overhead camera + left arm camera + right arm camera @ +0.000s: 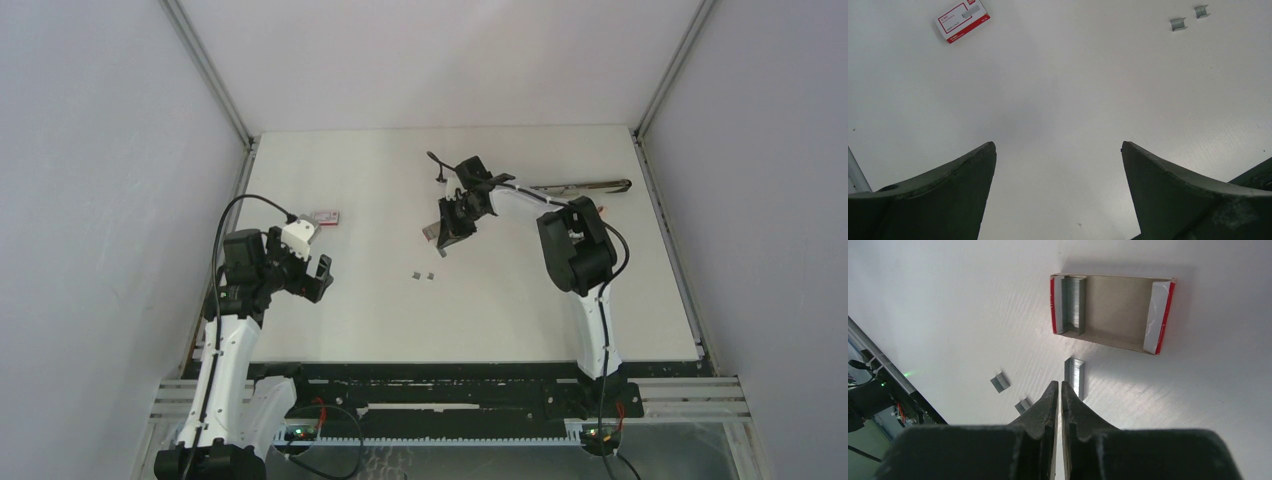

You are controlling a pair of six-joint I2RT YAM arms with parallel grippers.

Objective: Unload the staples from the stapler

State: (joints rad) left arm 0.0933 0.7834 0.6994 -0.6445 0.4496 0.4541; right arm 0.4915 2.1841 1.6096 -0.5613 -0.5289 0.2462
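I am looking down on the white table (330, 320), with both arms reaching out from its near edge. The left arm (235, 300) is held well up over the left side. The right arm (572, 248) is stretching in toward the middle. The stapler (585, 186) is lying along the far right of the table, behind the right arm and well apart from both tools.

I am seeing the left gripper (1058, 145) spread as wide as it goes, with only bare table between its fingers. The right gripper (1058, 385) is pinched tight, tips nearly meeting, and I am seeing nothing between them.

A closed red-and-white box (962, 20) is sitting on the left half of the table, beyond the left gripper. An open cardboard tray (1113, 315) with red-and-white ends is lying just beyond the right gripper's tips.

The staples are showing in three spots. A packed strip (1074, 305) is standing against one end of the tray. A loose strip (1075, 376) is lying on the table just beside the right fingertips, between them and the tray. Two short pieces (1000, 382) are lying near each other, closer to the near edge.
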